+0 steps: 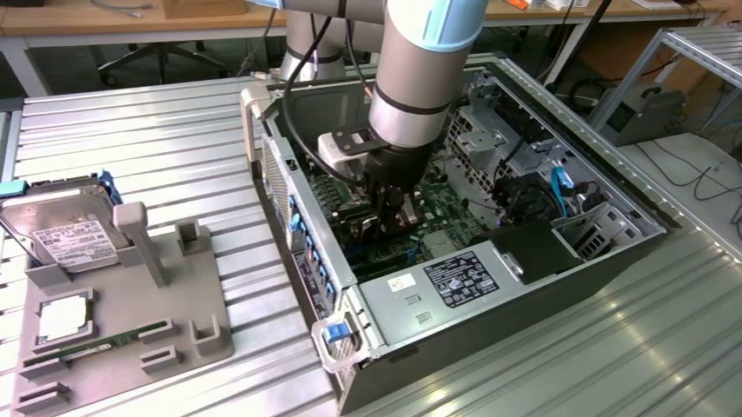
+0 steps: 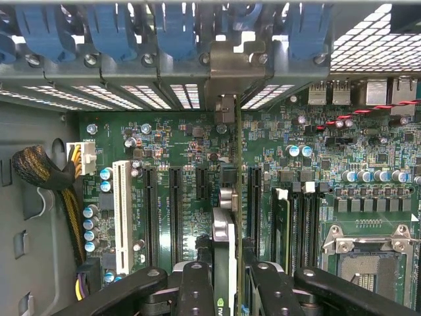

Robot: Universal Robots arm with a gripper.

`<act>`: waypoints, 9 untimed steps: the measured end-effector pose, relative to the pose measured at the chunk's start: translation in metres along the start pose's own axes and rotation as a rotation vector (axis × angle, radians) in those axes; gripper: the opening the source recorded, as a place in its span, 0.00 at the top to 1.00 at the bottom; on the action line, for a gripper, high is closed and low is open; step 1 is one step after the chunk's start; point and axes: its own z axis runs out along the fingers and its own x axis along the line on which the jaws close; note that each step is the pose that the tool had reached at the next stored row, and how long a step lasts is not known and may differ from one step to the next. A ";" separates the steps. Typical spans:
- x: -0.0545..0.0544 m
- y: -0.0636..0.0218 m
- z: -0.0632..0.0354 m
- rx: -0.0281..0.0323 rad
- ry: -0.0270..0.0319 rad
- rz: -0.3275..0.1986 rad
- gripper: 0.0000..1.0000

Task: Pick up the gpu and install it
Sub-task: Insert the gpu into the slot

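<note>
I have the gpu [image 2: 223, 263] pinched tight in my claw [image 2: 225, 273], standing on edge above the green board [image 2: 177, 164] (inside the computer case [image 1: 545, 287]). I think it must line up with a slot.

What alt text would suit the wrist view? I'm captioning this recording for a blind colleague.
The gripper holds the gpu edge-on above a green motherboard inside an open computer case, its silver bracket toward the rear slot openings. Black expansion slots and a white slot flank the card.
</note>
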 end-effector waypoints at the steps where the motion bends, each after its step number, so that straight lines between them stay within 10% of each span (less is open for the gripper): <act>1: 0.000 0.0000 -0.0001 0.0001 0.0006 0.000 0.72; 9: 0.000 -0.0001 -0.0005 -0.0001 0.0015 0.000 0.36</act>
